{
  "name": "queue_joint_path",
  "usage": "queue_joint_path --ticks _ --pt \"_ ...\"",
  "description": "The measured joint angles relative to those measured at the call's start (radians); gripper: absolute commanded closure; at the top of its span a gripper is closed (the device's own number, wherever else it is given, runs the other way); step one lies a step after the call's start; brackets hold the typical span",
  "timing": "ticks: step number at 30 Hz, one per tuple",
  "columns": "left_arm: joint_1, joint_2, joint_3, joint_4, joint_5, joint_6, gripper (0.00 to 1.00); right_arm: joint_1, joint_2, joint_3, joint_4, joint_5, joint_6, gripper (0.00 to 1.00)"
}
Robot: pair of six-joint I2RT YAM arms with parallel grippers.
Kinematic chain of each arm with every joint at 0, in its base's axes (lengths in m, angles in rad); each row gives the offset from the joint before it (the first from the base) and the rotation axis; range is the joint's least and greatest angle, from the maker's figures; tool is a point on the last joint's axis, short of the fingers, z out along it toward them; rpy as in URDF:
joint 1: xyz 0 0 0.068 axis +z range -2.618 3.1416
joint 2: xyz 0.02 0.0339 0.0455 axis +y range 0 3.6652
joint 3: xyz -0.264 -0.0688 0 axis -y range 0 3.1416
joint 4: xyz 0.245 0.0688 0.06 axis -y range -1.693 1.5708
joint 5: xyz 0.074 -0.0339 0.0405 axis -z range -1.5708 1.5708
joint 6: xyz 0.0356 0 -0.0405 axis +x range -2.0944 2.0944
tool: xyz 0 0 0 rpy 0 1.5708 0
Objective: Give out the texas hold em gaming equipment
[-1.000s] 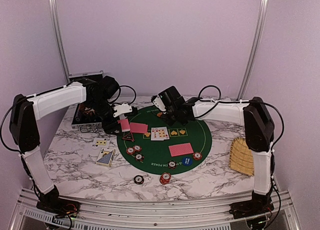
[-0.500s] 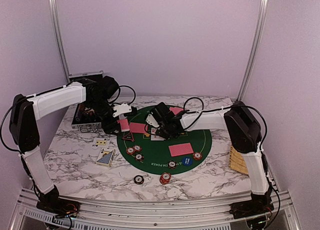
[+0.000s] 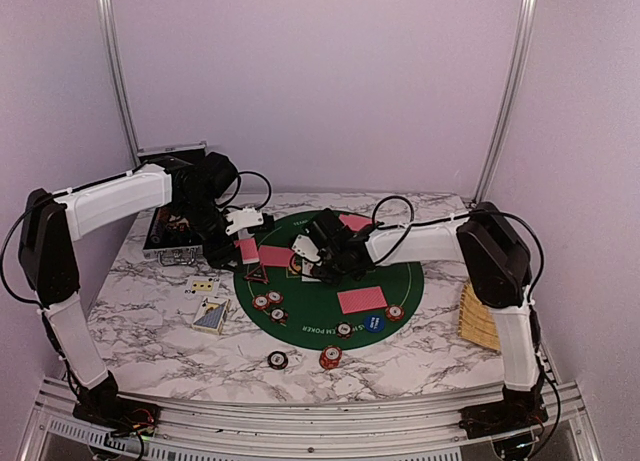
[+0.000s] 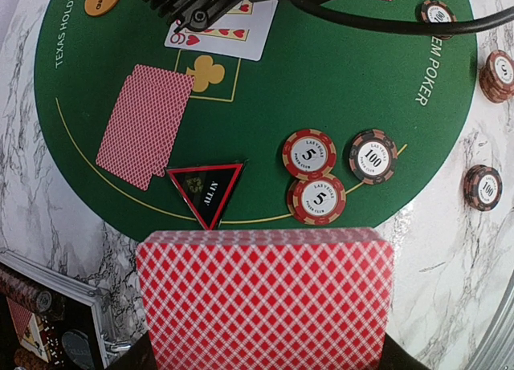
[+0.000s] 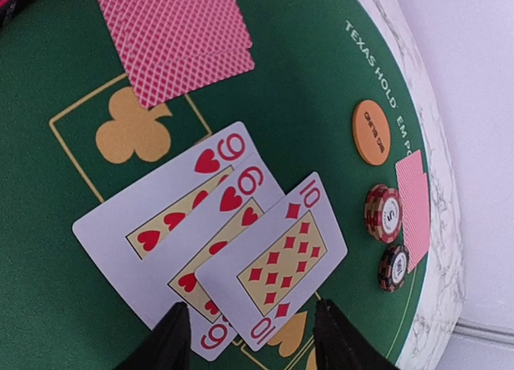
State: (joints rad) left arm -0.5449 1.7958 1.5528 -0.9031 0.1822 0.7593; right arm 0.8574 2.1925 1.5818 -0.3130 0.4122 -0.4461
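mid-deal, by my read. left claw (image 3: 246, 240) clenched on a stack of red-backed cards (image 4: 265, 298), lattice-printed and glossy. just beyond it lie the triangular all-in marker (image 4: 205, 192), round ridged "5" chips (image 4: 309, 153) and a face-down pair (image 4: 144, 125). right claw (image 5: 253, 338) spread, gripping nothing, straddling three face-up cards (image 5: 217, 250) on the green felt mat (image 5: 321, 81). flat orange button (image 5: 371, 132) beyond. the held stack is not yet dealt.
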Motion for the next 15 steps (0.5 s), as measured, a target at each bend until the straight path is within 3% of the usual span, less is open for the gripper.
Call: queue_joint_path --ticks 4,9,12,15 --pt "0.000 0.000 0.000 0.000 0.000 0.000 1.00 -0.008 -0.053 -0.003 -0.006 -0.019 0.041 0.30" --pt "0.000 0.000 0.000 0.000 0.001 0.000 1.00 -0.044 -0.141 0.009 -0.017 -0.076 0.146 0.02" --pt "0.000 -0.002 0.000 0.000 0.001 0.000 1.00 -0.096 -0.211 0.009 -0.012 -0.092 0.251 0.01" --pt "0.000 -0.009 0.000 0.000 0.001 0.000 1.00 -0.174 -0.287 -0.005 0.026 -0.201 0.390 0.01"
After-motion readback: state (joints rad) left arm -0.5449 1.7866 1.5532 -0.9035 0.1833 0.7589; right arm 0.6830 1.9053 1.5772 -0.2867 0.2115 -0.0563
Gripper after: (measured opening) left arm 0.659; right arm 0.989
